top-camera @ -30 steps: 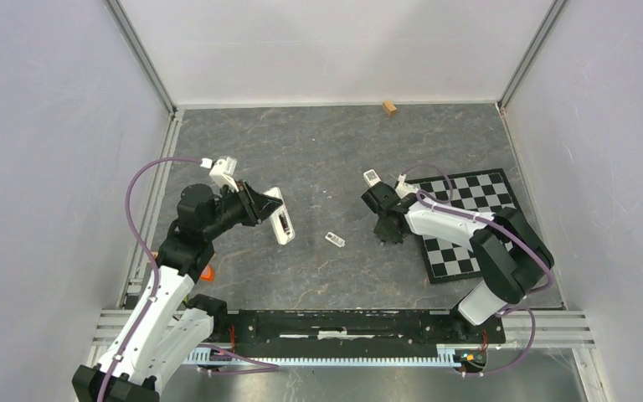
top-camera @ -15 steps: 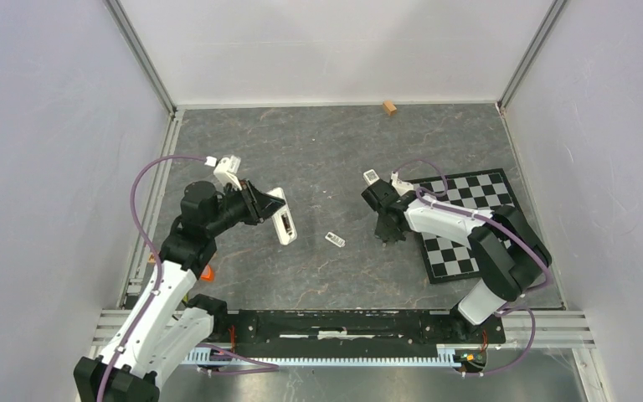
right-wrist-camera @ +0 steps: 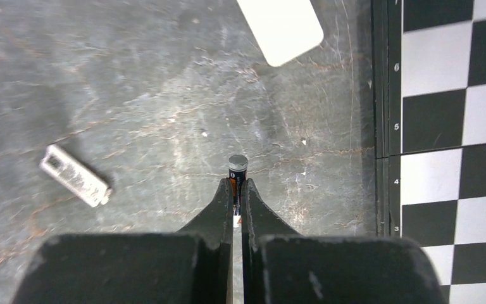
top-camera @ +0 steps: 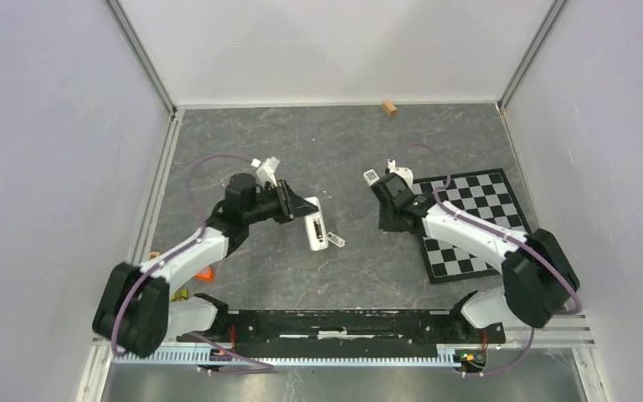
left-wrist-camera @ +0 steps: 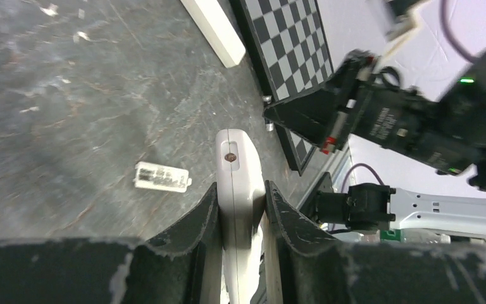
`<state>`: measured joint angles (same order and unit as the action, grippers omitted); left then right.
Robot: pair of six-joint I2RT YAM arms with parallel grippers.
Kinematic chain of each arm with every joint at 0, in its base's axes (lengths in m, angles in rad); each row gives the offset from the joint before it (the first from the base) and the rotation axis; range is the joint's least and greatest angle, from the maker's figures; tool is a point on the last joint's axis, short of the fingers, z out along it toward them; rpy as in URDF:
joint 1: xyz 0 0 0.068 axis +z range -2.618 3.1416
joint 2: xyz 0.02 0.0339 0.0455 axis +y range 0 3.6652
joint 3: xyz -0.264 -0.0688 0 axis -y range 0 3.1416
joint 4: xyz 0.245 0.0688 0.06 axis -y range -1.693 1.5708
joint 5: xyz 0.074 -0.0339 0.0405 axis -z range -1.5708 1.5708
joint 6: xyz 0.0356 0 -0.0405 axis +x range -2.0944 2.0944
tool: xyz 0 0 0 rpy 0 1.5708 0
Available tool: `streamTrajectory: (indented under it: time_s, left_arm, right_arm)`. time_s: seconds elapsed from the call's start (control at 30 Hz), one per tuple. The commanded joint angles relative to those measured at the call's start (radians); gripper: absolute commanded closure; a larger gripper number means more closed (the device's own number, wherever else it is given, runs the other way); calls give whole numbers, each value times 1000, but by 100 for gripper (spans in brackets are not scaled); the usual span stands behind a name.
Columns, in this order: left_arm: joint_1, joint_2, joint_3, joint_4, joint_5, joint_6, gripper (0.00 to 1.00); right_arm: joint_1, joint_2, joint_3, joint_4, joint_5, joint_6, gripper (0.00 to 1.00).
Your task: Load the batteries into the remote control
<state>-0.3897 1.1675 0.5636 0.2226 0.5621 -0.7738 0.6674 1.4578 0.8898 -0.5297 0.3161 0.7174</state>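
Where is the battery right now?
In the right wrist view, the battery is pinched between the tips of the right pincer, over the grey table and just left of the chessboard.

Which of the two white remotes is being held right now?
The slim remote, clamped edge-on in the left claw; the other remote lies flat beside the chessboard.

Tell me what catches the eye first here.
The left tool grips a slim white remote edge-on near the middle of the scene. Facing it, the right tool pinches a small dark battery, just beside a black-and-white checkerboard.
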Motion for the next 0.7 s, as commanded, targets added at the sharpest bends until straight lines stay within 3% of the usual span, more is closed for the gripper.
streamTrajectory:
  time_s: [0.0,0.17,0.33,0.47,0.67]
  left_arm:
    - [-73,158,86,293,34,-96,98]
    - [-101,307,158,444,81,-142,98]
    - [-115,425,190,611,121,-270,98]
    - [-129,490,207,724,136,-359,98]
    - [-143,512,226,727,131,-384,98]
  right_arm:
    - [3,-125,33,75,-50,-141,100]
    - [3,-249,51,168,-223,-278,100]
    - [4,-259,84,181,-412,-304,100]
    - [4,-268,91,222,-465,-299,100]
    - [6,-246,110,221,-510,-315,99]
